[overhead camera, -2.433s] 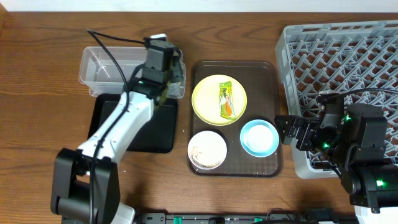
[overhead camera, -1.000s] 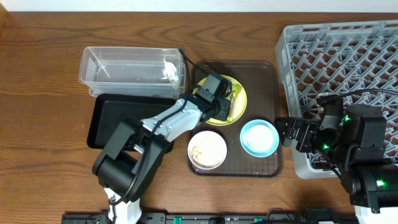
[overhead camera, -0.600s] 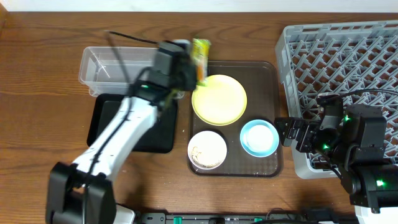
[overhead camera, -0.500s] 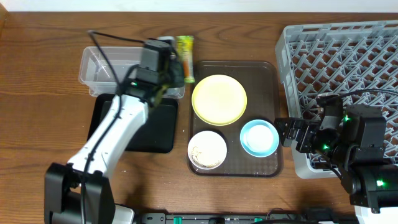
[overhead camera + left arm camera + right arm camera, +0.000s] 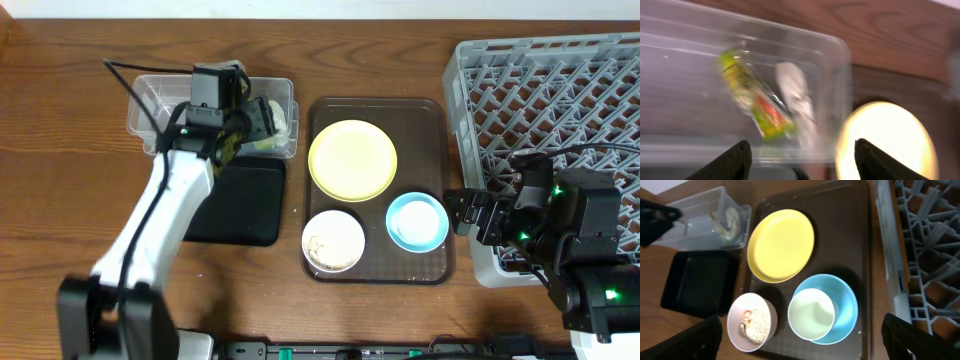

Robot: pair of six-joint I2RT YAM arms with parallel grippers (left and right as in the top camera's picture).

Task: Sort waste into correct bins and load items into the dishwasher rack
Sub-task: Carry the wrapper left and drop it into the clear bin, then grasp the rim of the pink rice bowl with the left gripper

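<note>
so the wrapper [image 5: 757,102] is in the tub [image 5: 150,98], left tool [image 5: 799,160] spread and empty over it. rice bowl [image 5: 334,241] sits toward the near edge of the desk [image 5: 60,200] from there; right tool [image 5: 800,337] spread too.

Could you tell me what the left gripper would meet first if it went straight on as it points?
Probably the white paper beside the snack wrapper inside the clear tub; depth is unclear, so its near wall might come first.

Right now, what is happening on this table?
The left gripper hangs open over the clear tub, where the snack wrapper lies beside white paper. The right gripper is open near the blue bowl. That bowl, the yellow plate and the white bowl with rice scraps sit on the brown tray, none in the rack.
</note>
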